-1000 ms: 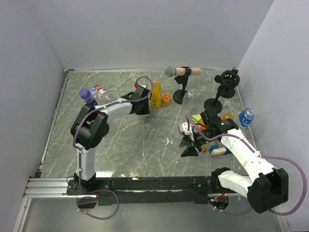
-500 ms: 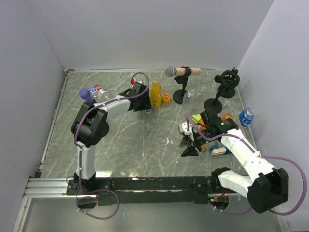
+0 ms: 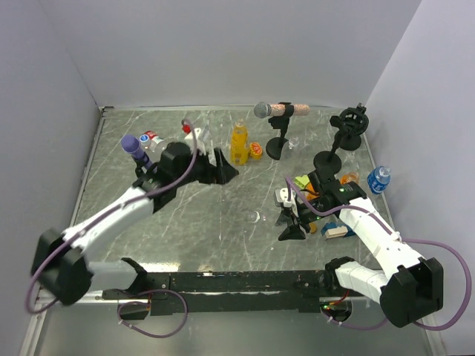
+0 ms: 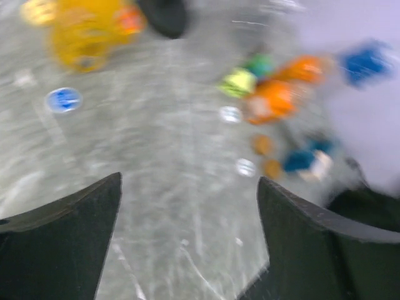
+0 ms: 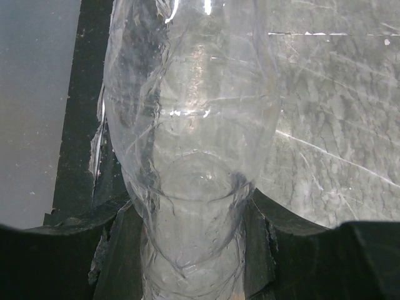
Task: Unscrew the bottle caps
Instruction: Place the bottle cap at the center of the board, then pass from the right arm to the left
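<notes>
Reads as polished grey stone with white veins, smooth and glossy, across the table top [image 3: 223,215]. Shows thin clear plastic, creased and dented, with sharp highlights, in the clear bottle [image 5: 194,125]. Gives smooth, shiny yellow-orange plastic on the juice bottle [image 3: 238,143] and, though blurred, plain blue plastic on the loose bottle cap [image 4: 64,100]. Looks like silvery metal mesh on the microphone head [image 3: 261,110]. Presents glossy white moulded plastic on the arm shell [image 3: 375,236], matt pale sheet on the walls [image 3: 223,52].
</notes>
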